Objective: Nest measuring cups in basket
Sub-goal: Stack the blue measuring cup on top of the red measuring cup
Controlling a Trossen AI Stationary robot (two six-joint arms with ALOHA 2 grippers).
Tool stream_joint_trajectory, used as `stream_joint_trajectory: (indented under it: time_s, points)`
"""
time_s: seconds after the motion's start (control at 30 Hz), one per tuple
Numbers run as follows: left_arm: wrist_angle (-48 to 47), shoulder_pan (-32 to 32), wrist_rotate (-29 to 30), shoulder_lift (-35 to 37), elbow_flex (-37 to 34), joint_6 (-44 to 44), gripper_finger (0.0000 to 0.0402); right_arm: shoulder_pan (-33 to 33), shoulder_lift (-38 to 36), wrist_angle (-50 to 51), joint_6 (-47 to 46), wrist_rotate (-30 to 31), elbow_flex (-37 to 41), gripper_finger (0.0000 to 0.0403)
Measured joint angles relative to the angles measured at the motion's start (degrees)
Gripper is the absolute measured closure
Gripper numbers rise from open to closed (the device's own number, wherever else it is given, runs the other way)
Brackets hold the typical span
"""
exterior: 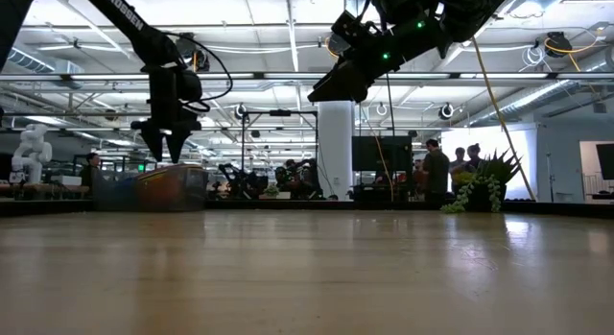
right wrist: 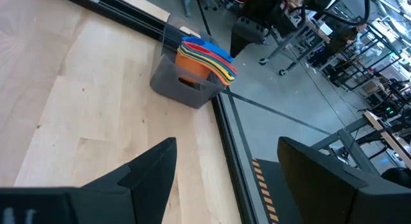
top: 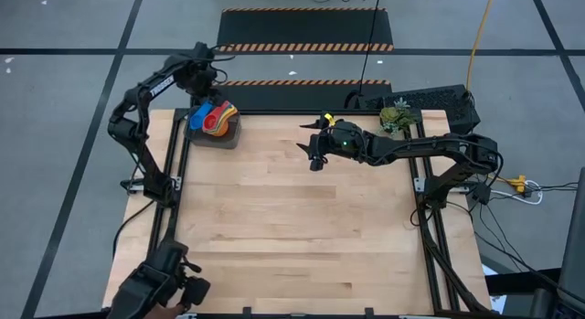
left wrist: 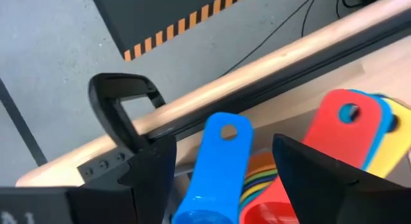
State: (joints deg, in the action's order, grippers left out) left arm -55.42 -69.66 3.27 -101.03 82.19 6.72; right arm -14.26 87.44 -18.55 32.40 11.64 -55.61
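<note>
The dark grey basket [top: 219, 133] stands at the table's far left corner with the measuring cups [top: 216, 118] nested inside it, their flat handles fanned out over its rim [right wrist: 207, 56]. My left gripper [left wrist: 223, 147] hangs open just above them, pointing down. Its fingers stand on either side of a light blue cup's handle [left wrist: 217, 161] with a gap on each side. Beside it show a red handle [left wrist: 340, 124], a yellow one [left wrist: 393, 135] and the stacked cup rims [left wrist: 257, 179]. My right gripper [top: 312, 153] waits open in the air over the table's far middle.
A black clamp [left wrist: 121, 102] grips the table's far edge right behind the basket. A green plant sprig [top: 398, 116] and a dark mesh-like object sit at the far right. Bare wood [top: 292, 228] stretches across the middle and near side. People stand in the room beyond [exterior: 436, 167].
</note>
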Motion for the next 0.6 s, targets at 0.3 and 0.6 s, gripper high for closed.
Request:
stream_joint_trajectory:
  time_s: [0.3, 0.6]
  points:
    - [0.59, 1.78, 6.39, 0.00, 0.00, -1.53, 0.0131, 0.00, 0.00, 0.07, 0.01, 0.01, 0.00, 0.0138]
    - [3.66, 2.34, 6.39, 0.02, -4.27, -1.44, 0.0130, 0.00, 0.00, 0.88, 0.22, 0.02, 0.00, 0.0138]
